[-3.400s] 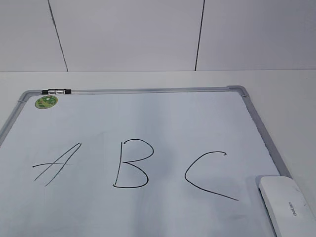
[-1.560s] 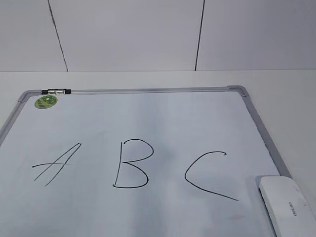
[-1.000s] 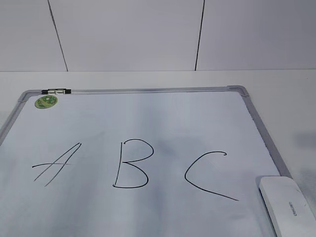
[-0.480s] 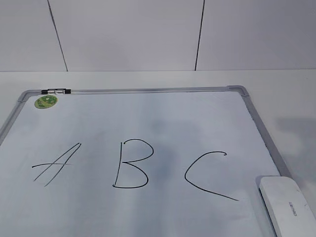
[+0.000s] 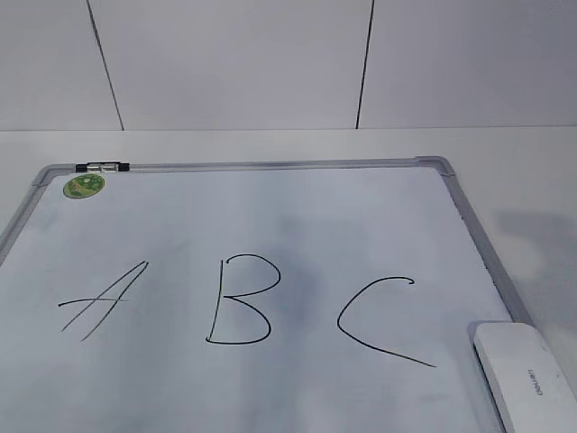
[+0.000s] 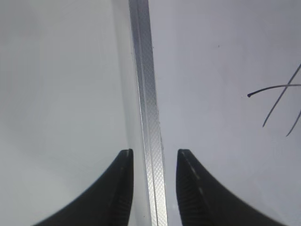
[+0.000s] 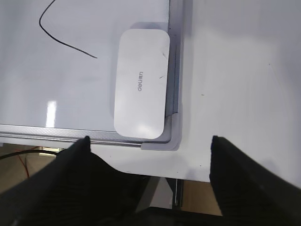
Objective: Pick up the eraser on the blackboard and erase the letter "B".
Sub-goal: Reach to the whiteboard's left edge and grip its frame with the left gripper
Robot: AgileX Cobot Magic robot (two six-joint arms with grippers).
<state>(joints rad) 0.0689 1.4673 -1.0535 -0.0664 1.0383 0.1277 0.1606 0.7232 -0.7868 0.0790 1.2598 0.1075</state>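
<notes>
Now | eraser [image 7: 141, 84] on blackboard [image 5: 270, 225] corner | left gripper [image 6: 154, 157] part-open, empty | right gripper [image 7: 150, 146] spread wide, empty

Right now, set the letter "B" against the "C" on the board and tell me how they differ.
The letter "B" is a closed shape, a straight stem with two loops; the "C" is one open curve. The letter "B" sits mid-board, between the "A" and the "C"; the "C" lies nearer the eraser by the right frame of the blackboard. Both are thin black hand-drawn lines, unerased.
</notes>
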